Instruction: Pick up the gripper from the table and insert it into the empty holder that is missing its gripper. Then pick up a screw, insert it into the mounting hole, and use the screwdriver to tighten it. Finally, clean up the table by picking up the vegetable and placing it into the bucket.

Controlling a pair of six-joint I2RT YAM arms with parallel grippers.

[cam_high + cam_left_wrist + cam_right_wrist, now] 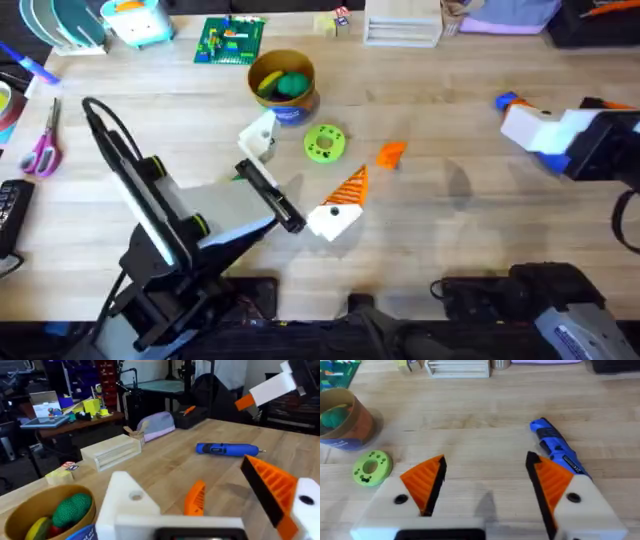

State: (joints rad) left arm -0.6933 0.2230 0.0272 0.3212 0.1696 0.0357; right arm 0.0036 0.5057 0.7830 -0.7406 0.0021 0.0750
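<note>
The loose orange gripper [390, 153] lies on the table [450, 230]; in the left wrist view this gripper [195, 499] sits ahead between my left fingers. My left gripper [315, 150] [182, 470] is open, one finger the bare white holder [258, 132] [125, 500], the other orange-tipped. My right gripper [515, 115] [485, 462] is open at the right, over the blue screwdriver [504, 100] [557, 447] [227, 449]. The tan bucket [283, 82] [30, 510] [342, 420] holds a yellow toy and a round green lump. The vegetable is partly hidden under my left gripper, and the screw is out of view.
A green disc with holes [324, 142] [371, 466] lies between bucket and loose tip. Pink scissors [42, 150] rest at the far left. A wooden rack [402, 28] [111, 451] and a green brick plate [230, 38] stand along the back edge.
</note>
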